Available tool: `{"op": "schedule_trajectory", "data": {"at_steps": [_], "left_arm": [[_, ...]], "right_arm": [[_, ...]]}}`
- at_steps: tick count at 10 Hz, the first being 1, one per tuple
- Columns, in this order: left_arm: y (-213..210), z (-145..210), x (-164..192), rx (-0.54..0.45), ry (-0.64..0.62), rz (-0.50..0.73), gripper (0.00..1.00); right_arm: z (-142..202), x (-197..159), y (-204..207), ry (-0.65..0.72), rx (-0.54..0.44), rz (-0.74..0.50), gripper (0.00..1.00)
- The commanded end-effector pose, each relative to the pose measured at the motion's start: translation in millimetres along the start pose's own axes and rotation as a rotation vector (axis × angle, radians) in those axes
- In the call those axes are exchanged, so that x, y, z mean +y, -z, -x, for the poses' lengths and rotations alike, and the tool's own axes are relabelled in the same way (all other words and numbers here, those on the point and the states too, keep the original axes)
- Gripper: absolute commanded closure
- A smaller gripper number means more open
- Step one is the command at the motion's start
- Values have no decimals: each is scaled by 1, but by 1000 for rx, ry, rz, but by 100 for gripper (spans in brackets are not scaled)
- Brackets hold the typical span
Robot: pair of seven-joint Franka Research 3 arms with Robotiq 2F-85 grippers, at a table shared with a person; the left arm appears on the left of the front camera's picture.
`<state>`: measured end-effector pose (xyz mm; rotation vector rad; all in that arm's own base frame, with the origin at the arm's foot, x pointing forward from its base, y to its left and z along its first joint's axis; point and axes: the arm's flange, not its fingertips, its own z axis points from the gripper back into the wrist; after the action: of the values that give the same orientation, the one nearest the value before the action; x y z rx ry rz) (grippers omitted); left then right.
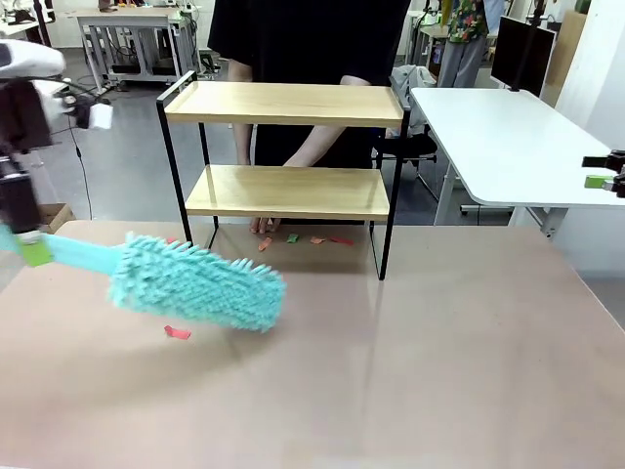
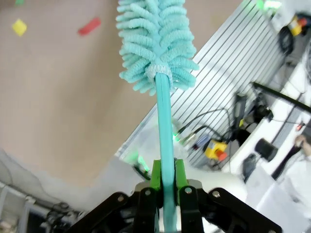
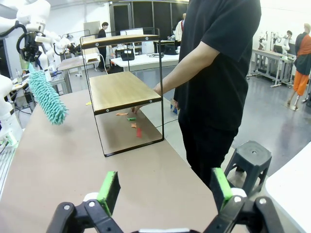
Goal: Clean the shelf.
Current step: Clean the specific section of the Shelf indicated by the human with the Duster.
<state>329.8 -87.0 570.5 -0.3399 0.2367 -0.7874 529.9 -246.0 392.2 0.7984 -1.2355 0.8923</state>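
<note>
At the left edge of the front view the left end effector is clamped on the handle of a teal duster over the worktop, the right end effector stands with jaws apart, and the 2-tier shelf sits upper centre with coloured scraps beneath it.

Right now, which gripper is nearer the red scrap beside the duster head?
Left. The left gripper, holding the duster, is to the left of the red scrap; the right gripper hangs far right.
</note>
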Motion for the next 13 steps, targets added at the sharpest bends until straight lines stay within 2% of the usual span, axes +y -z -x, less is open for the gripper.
{"op": "schedule_trajectory", "data": {"at_steps": [1, 2, 3, 6, 7, 8, 9, 12, 13], "left_arm": [[8, -33, -24, -106, -75, 68, 87], [18, -51, -41, -154, -120, 59, 87], [33, -72, -63, -208, -215, -11, 87], [70, -109, -103, -308, -326, -120, 87], [77, -118, -110, -322, -301, -75, 87], [76, -123, -109, -276, -293, -54, 87], [72, -117, -112, -307, -293, -97, 87], [80, -123, -114, -293, -295, -88, 87], [87, -132, -121, -363, -309, -82, 87]], "right_arm": [[-3, 1, 1, -6, 2, -1, 0], [-3, 1, 1, -6, 2, -1, 0], [-3, 1, 1, -6, 2, -1, 0], [-3, 1, 1, -6, 2, -1, 0], [-3, 1, 1, -6, 2, -1, 0], [-3, 1, 1, -6, 2, -1, 0], [-3, 1, 1, -6, 2, -1, 0], [-3, 1, 1, -6, 2, -1, 0], [-3, 1, 1, -6, 2, -1, 0]]}}
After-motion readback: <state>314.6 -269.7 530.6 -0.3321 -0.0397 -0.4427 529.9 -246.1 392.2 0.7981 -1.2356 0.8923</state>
